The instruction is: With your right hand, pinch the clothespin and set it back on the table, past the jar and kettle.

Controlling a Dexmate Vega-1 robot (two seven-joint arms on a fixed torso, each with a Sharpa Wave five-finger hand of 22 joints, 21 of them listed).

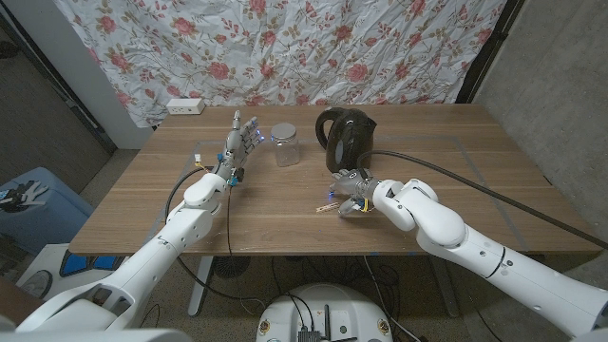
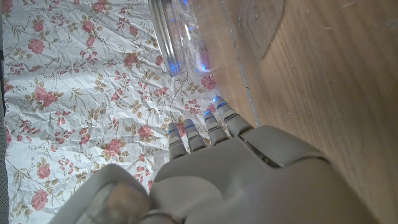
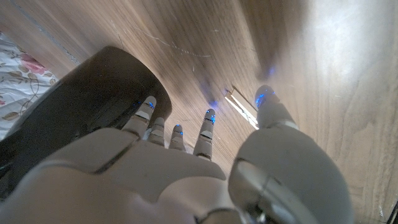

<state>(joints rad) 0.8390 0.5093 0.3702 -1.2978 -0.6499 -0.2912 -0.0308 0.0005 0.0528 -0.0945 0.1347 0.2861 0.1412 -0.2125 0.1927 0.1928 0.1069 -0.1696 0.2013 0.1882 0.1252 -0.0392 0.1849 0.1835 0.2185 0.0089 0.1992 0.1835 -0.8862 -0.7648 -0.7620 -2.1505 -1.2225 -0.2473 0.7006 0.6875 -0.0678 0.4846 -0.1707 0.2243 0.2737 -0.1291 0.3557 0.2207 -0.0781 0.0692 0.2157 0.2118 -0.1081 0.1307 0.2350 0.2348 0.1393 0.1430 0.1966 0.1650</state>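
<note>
Over the table from the head view: right hand (image 1: 348,191) down low in front of the kettle (image 1: 346,139), fingers spread above the clothespin (image 1: 324,206), which lies flat on the wood just beside the fingertips, on the near side of kettle and jar (image 1: 285,143). Not pinched yet, looks like nothing held. Left hand (image 1: 237,145) standing up beside the jar, fingers apart, holding nothing. Jar looks clear with a lid on, contents impossible to tell; kettle closed, inside hidden.

From the left wrist: fingers (image 2: 211,132) stretched out toward the jar (image 2: 186,37), not touching, flowered cloth (image 2: 74,93) behind. Still can't make out anything inside the glass.

From the right wrist: thumb (image 3: 271,106) and fingers (image 3: 206,127) open either side of the pin (image 3: 239,106), kettle (image 3: 93,93) right next to the knuckles. Probably best to lower a touch, close thumb and finger squarely on the pin's long sides, lift clear before swinging, and keep wide of the kettle when carrying it past.
</note>
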